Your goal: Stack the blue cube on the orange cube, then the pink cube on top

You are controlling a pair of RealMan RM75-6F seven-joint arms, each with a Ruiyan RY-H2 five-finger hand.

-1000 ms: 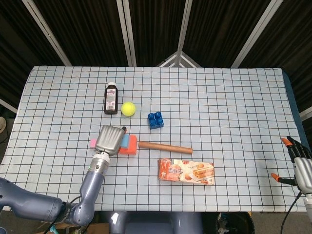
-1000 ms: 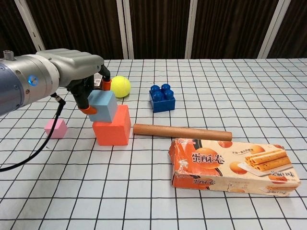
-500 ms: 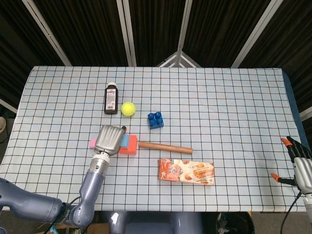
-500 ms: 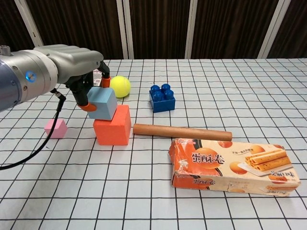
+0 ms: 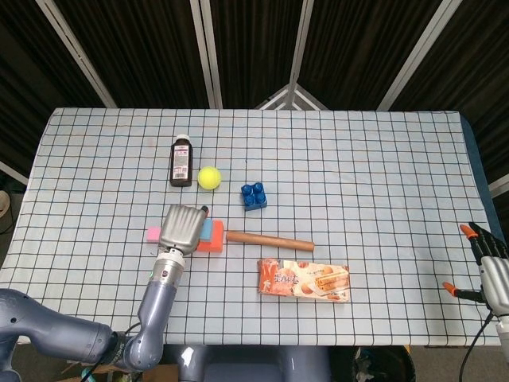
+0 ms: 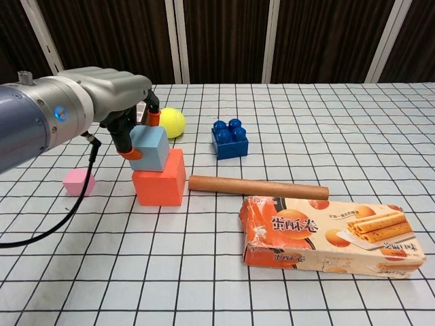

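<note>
- On the table (image 5: 382, 159) we see a white cloth with a dark grid, and behind it dark ribbed wall panels split by pale metal struts.
- Our left hand (image 6: 126, 112) reaches in from the left edge of the chest view, its grey back upward and its orange-tipped fingers (image 6: 134, 153) curled down around the blue cube (image 6: 150, 147), which it grips.
- The blue cube sits tilted on the left part of the orange cube's (image 6: 160, 182) top face; from the chest view the two appear to touch, though we cannot tell whether it rests flat.
- In the head view the left hand covers part of the blue cube, leaving blue and orange showing on its right side.
- The pink cube (image 6: 78, 181) lies on the cloth to the left of the orange cube, apart from it.
- Our right hand (image 5: 487, 270) shows only at the lower right corner of the head view, off the table's edge, its fingers spread with nothing in them.
- We count three cubes: one blue, one orange, one pink.
- We count one each of the rest: a dark bottle (image 5: 182, 162), a yellow ball (image 6: 170, 123), a blue toy brick (image 6: 230, 138), a wooden rod (image 6: 258, 187) lying just right of the orange cube, and a snack box (image 6: 326, 235) nearer the front edge.
</note>
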